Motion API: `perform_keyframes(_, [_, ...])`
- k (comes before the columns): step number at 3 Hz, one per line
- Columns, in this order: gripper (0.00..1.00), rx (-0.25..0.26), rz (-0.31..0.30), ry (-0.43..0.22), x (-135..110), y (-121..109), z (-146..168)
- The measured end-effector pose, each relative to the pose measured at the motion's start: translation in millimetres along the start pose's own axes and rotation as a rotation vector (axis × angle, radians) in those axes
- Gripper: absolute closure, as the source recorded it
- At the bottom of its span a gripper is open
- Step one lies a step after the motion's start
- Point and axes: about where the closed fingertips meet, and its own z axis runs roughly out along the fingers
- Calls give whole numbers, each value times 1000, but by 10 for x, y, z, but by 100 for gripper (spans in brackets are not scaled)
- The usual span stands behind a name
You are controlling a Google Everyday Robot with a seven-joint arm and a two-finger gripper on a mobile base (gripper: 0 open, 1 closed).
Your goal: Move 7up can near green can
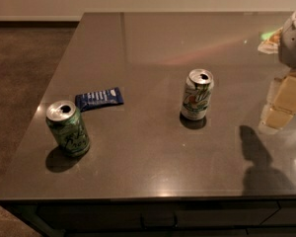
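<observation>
The 7up can (pixel 197 95) stands upright near the middle of the dark counter (pixel 153 43). It is pale silver-white with green swirls and its top is opened. The green can (pixel 68 129) stands upright near the counter's front left corner, dark green with pale script and an opened silver top. The two cans are far apart. My gripper (pixel 281 105) hangs at the right edge of the view, above the counter and well to the right of the 7up can, holding nothing that I can see. Its shadow falls on the counter below it.
A dark blue snack packet (pixel 99 98) lies flat between the two cans, just behind and right of the green can. A pale wrapper (pixel 270 41) lies at the far right back. The counter's left edge drops to a brown floor (pixel 19 68).
</observation>
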Motion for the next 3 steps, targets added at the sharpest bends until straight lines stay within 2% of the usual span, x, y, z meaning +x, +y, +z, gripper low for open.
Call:
perform_keyframes(1, [0, 8, 3, -10, -45, -30, 30])
perform_keyframes(3, [0, 27, 122, -155, -253, -371, 387])
